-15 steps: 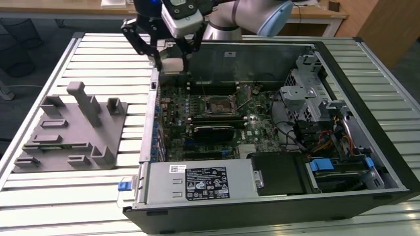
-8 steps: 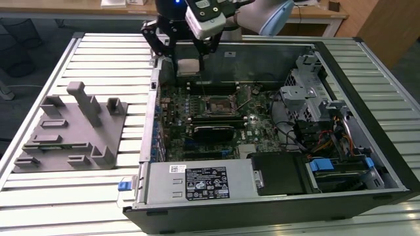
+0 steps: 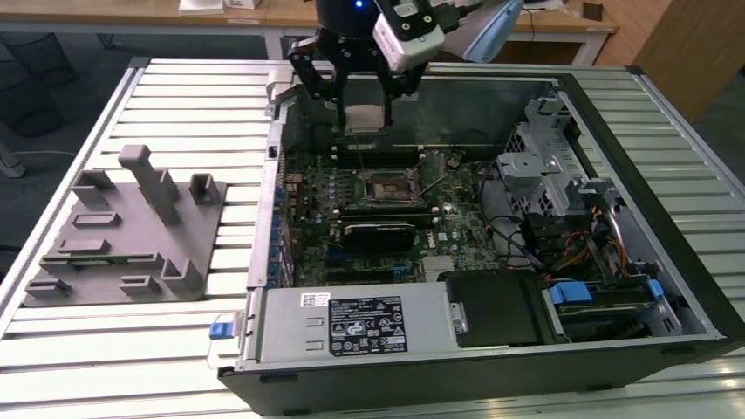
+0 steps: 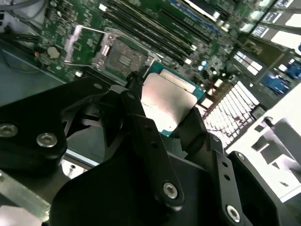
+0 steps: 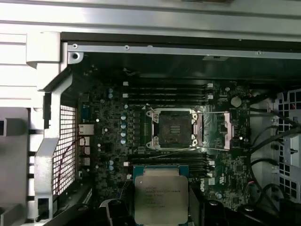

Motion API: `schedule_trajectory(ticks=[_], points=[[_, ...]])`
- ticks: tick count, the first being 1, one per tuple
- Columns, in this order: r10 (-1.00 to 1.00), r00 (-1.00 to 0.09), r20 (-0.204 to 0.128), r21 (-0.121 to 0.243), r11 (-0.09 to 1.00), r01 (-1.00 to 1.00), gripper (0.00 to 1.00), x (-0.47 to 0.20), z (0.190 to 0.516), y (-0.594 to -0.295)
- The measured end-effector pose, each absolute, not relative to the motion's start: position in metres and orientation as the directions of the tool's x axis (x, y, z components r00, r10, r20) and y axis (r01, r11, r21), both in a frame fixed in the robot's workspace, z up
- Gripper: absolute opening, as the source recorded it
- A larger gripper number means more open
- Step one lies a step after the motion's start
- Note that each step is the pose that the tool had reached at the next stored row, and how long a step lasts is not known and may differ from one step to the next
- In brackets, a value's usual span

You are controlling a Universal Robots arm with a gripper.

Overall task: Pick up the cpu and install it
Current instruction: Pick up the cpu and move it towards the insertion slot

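The gripper [image 3: 365,112] hangs above the open computer case [image 3: 689,297], which lies on the slatted metal surface [image 3: 117,358]. The jaws pinch the cpu [image 3: 365,118] by two opposite edges and hold it in the air, clear of the motherboard [image 3: 456,223]. In both wrist views the pale metal top of the cpu [image 5: 161,200] [image 4: 169,101] shows between the black fingers [image 4: 146,132], with its green edge visible on the side away from the gripper body. The cpu socket [image 5: 171,128] sits on the board with its load plate [image 5: 220,129] swung open to one side and the contact field exposed. In the first wrist view a bank of memory slots [image 5: 164,160] lies between the held cpu and the socket; the two are apart, not touching. A grey plastic block [image 3: 122,231] with upright posts stands on the surface at the exterior view's left of the case, well apart from the gripper.
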State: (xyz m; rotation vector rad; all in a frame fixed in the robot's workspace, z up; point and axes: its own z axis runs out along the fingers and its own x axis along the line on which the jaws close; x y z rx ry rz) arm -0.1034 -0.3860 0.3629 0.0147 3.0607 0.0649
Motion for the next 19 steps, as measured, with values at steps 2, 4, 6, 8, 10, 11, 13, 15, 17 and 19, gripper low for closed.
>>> schedule_trajectory(ticks=[2,4,6,8,10,11,13,15,17,19], points=[[0.011,-0.997,-0.08,0.043,0.999,0.008,0.55,-0.098,0.363,-0.385],[0.011,-0.997,-0.08,0.043,0.999,0.008,0.55,-0.094,0.363,-0.385],[0.011,-0.997,-0.08,0.043,0.999,0.007,0.55,-0.092,0.363,-0.385],[0.01,-0.997,-0.08,0.043,0.999,0.007,0.55,-0.093,0.363,-0.385],[0.009,-0.997,-0.08,0.043,0.999,0.006,0.55,-0.092,0.363,-0.385],[0.009,-0.997,-0.08,0.043,0.999,0.006,0.55,-0.092,0.362,-0.385],[0.009,-0.997,-0.079,0.043,0.999,0.006,0.55,-0.09,0.36,-0.385],[0.009,-0.997,-0.078,0.043,0.999,0.006,0.55,-0.088,0.356,-0.385],[0.009,-0.997,-0.077,0.043,0.999,0.006,0.55,-0.084,0.353,-0.384],[0.009,-0.997,-0.073,0.043,0.999,0.006,0.55,-0.08,0.349,-0.384]])
